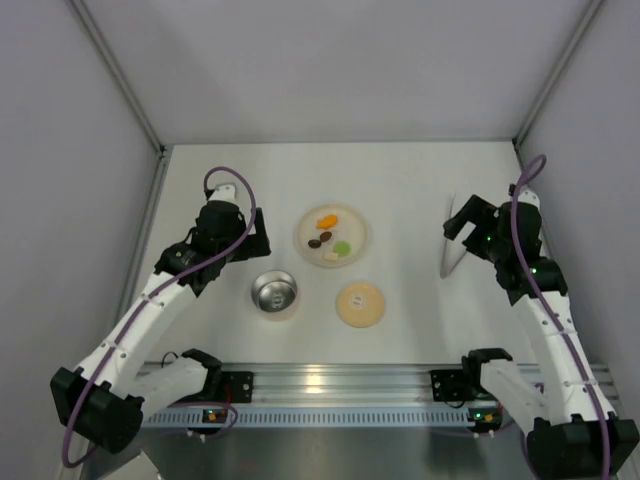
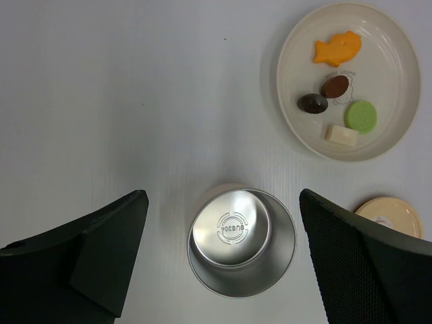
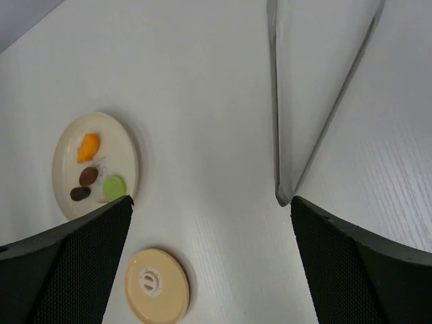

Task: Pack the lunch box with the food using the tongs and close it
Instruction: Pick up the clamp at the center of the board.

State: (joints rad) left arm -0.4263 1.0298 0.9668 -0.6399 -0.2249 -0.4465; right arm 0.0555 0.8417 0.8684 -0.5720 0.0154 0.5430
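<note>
The right gripper (image 3: 210,202) stands with its fingers (image 3: 351,263) spread wide and nothing between them. The joined end of the tongs (image 3: 282,196) lies just ahead of its right fingertip, and the two thin arms run away from it across the white table (image 1: 420,180). The left gripper (image 2: 223,194) is also spread wide and holds nothing. It hovers over the open lunch box (image 2: 241,243), whose steel inside is bare. The lid (image 2: 395,210) lies beside the box. The food (image 2: 335,86) sits on the cream plate (image 2: 290,115), beyond the box and lid.

Behind lunch box (image 1: 273,294) and lid (image 1: 360,304), plate (image 1: 361,223) holds food (image 1: 327,238); tongs (image 1: 452,260) right.
</note>
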